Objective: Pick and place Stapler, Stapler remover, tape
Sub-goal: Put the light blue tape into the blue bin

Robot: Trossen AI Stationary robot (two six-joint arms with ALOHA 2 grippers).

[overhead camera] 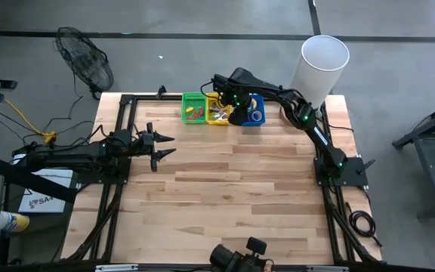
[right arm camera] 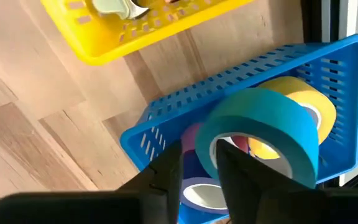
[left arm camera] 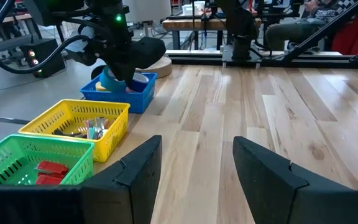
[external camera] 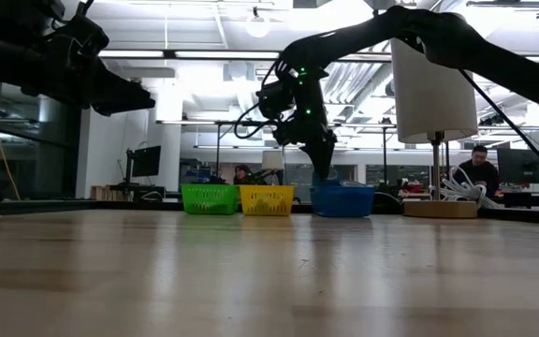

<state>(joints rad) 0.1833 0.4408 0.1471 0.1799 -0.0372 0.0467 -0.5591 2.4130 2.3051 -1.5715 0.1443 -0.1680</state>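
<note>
Tape status for you: a teal-blue tape roll (right arm camera: 263, 134) is between the right gripper's closing fingers, one finger through the open centre and the other by the outer wall, the roll tilted and resting on the other rolls in the blue basket (right arm camera: 278, 68). Inside that basket you can see a yellow roll (right arm camera: 309, 99) behind the teal one, a pink roll (right arm camera: 194, 134) partly hidden, and a purple-rimmed roll (right arm camera: 197, 193) lower down. Blue basket sits at the far edge of the bench (overhead camera: 232, 196), rightmost of three baskets in a row, touching or nearly touching each other: green basket (overhead camera: 193, 108), yellow basket (overhead camera: 217, 111), blue one. From the left wrist view you get red pieces (left arm camera: 48, 171) in the green basket and silvery metal pieces (left arm camera: 89, 129) in the yellow one; you cannot tell exactly what each is. In the low view the right arm comes down from above with its fingers dipping to the blue basket's rim. Left gripper (overhead camera: 165, 146) hovers above the bench on the left side, well apart from the baskets, fingers spread wide with nothing between them. On the bench you have a white-shaded lamp near the far right corner, and off it a floor fan (overhead camera: 85, 60) beyond the far left. A seated person (external camera: 480, 168) shows in the room behind.
</note>
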